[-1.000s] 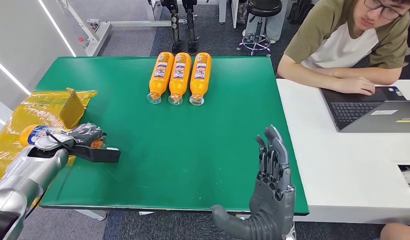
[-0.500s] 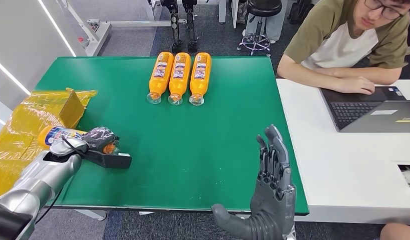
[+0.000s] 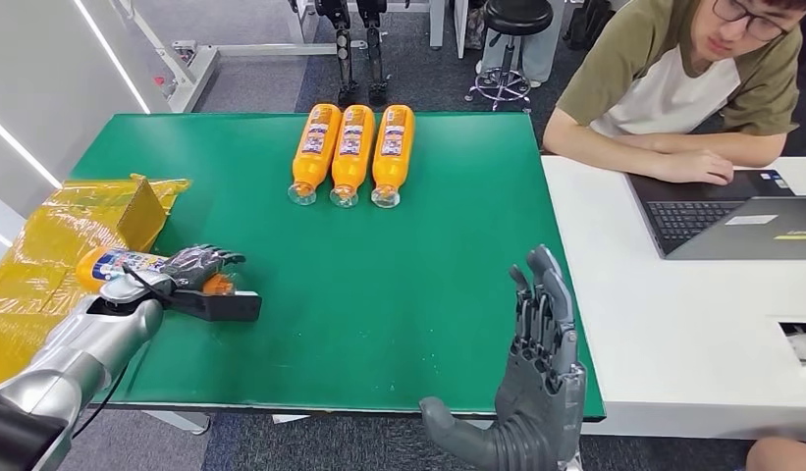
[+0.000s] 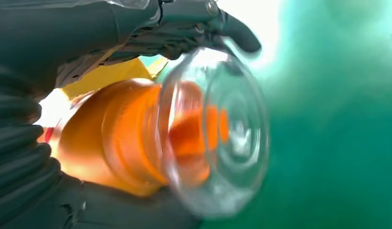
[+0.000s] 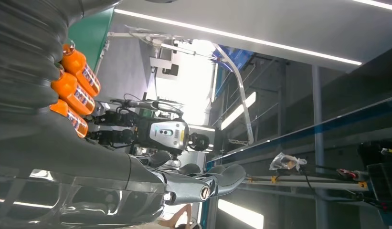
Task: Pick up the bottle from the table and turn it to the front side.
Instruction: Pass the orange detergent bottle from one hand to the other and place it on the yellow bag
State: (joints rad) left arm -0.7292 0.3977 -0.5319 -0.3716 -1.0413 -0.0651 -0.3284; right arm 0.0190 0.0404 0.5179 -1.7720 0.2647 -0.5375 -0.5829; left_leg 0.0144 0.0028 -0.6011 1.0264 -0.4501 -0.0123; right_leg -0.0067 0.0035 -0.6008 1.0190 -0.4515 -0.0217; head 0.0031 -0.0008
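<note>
An orange bottle (image 3: 109, 264) with a blue-and-white label lies on its side in my left hand (image 3: 188, 270), low over the green table (image 3: 379, 285) near its left edge. The left wrist view looks along this orange bottle (image 4: 136, 143) to its clear end, with my fingers (image 4: 203, 24) and thumb around it. My right hand (image 3: 538, 368) stands upright at the table's front edge, fingers straight and apart, holding nothing. The right wrist view catches the right hand (image 5: 184, 183) from behind.
Three orange bottles (image 3: 350, 153) lie side by side at the table's far middle. A yellow-wrapped box (image 3: 75, 231) sits at the left edge. A person (image 3: 693, 88) sits at a white desk (image 3: 673, 324) on the right, with a laptop (image 3: 732, 221).
My left hand has carried the bottle to the right, from over the yellow box onto the green table, and its fingers have spread a little. The right hand has stayed still.
</note>
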